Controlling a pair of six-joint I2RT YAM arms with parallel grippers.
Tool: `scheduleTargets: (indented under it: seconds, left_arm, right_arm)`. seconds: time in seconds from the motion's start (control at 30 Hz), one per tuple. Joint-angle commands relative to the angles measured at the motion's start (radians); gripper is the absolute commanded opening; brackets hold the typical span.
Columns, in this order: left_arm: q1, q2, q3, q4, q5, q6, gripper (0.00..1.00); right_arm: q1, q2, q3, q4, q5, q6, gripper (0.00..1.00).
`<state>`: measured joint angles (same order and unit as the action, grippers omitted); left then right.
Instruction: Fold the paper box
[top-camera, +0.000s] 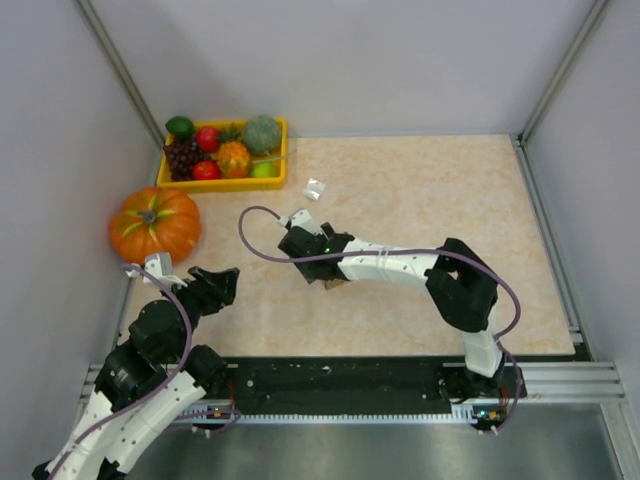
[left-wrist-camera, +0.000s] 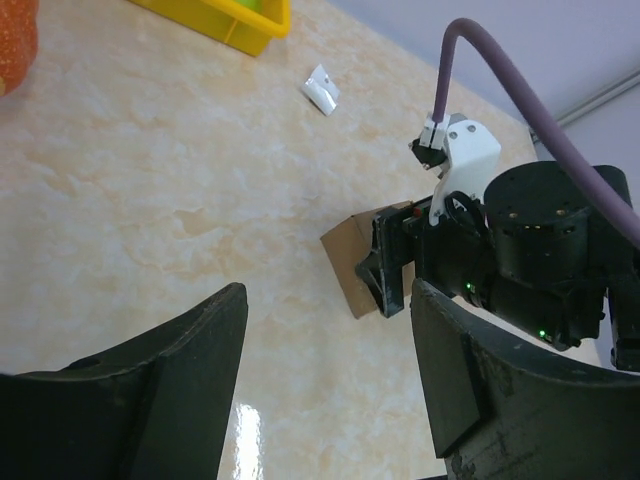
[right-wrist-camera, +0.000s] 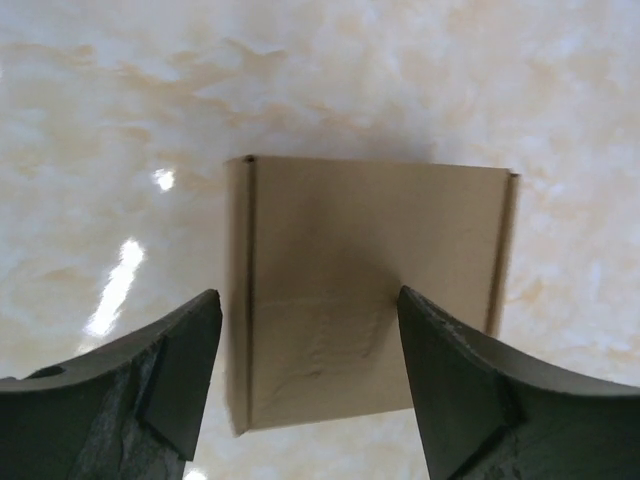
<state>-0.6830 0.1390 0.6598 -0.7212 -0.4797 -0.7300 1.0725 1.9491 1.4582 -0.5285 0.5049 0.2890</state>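
Note:
The paper box (right-wrist-camera: 370, 270) is a small brown square of cardboard lying closed and flat on the table. My right gripper (right-wrist-camera: 310, 340) hangs open straight above it, with one finger off one side, the other over the box, and no grip on it. From above, that arm hides most of the box, and only a brown corner (top-camera: 335, 284) shows under the right gripper (top-camera: 328, 272). My left gripper (top-camera: 222, 282) sits near the table's left front, open and empty. In the left wrist view it (left-wrist-camera: 330, 340) faces the box (left-wrist-camera: 350, 262), well short of it.
An orange pumpkin (top-camera: 155, 225) sits at the left edge, close behind my left arm. A yellow tray (top-camera: 284, 150) of toy fruit stands at the back left. A tiny white object (top-camera: 315, 189) lies behind the box. Grey walls close in the table.

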Motion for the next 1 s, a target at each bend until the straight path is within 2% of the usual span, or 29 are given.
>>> scheduleTargets:
  seconds: [0.0,0.1,0.27,0.33,0.43,0.5,0.57,0.73,0.83,0.97]
  left_arm:
    - [0.002,-0.006,0.021,-0.014,0.004,0.024,0.70]
    - [0.002,-0.012,0.014,0.000,0.024,0.033,0.70]
    - [0.002,-0.021,-0.003,0.026,0.064,0.046,0.70]
    - [0.003,-0.022,-0.011,0.045,0.102,0.047,0.70]
    - [0.003,-0.024,-0.037,0.078,0.154,0.044,0.70]
    - [0.002,-0.026,-0.055,0.094,0.170,0.040,0.70]
    - [0.002,-0.027,-0.069,0.111,0.179,0.044,0.70]
    - [0.002,-0.021,-0.080,0.147,0.208,0.063,0.70]
    - [0.003,-0.001,-0.089,0.174,0.236,0.072,0.70]
    - [0.002,0.040,-0.091,0.197,0.262,0.078,0.71]
  right_arm:
    - [-0.006,0.057,0.054,-0.126,0.277,0.082,0.69]
    - [-0.046,0.068,0.041,-0.166,0.365,0.124,0.65]
    - [-0.187,0.034,-0.031,-0.173,0.336,0.170,0.64]
    - [-0.278,0.025,-0.048,-0.162,0.334,0.142,0.64]
    - [-0.437,0.004,-0.081,-0.101,0.245,0.069,0.64]
    - [-0.543,-0.004,-0.102,-0.059,0.230,0.009,0.69]
    - [-0.610,-0.003,-0.116,-0.034,0.186,-0.023,0.73]
    - [-0.797,-0.009,-0.156,0.019,0.098,-0.165,0.73]
    - [-0.871,-0.016,-0.198,0.057,0.040,-0.218,0.73]
    - [-0.859,-0.071,-0.217,0.113,0.110,-0.274,0.77]
